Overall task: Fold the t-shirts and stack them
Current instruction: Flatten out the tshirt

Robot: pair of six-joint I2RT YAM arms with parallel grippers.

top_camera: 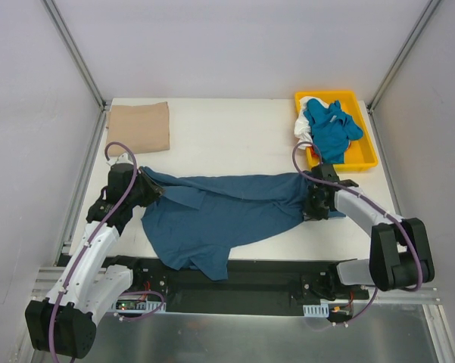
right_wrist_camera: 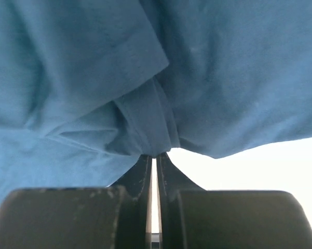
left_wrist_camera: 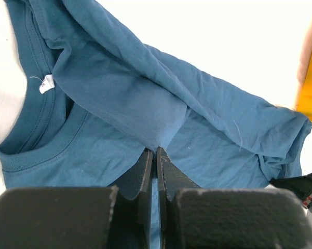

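Top external: t-shirt [top_camera: 219,212], table [top_camera: 235,136], grey walls [top_camera: 235,45]

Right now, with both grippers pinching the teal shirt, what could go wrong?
1. The left gripper and right gripper each pinch only a small bunch of the dark teal t-shirt; a pull could slip it free.
2. Part of it hangs past the near edge of the table and could snag on the black base rail.
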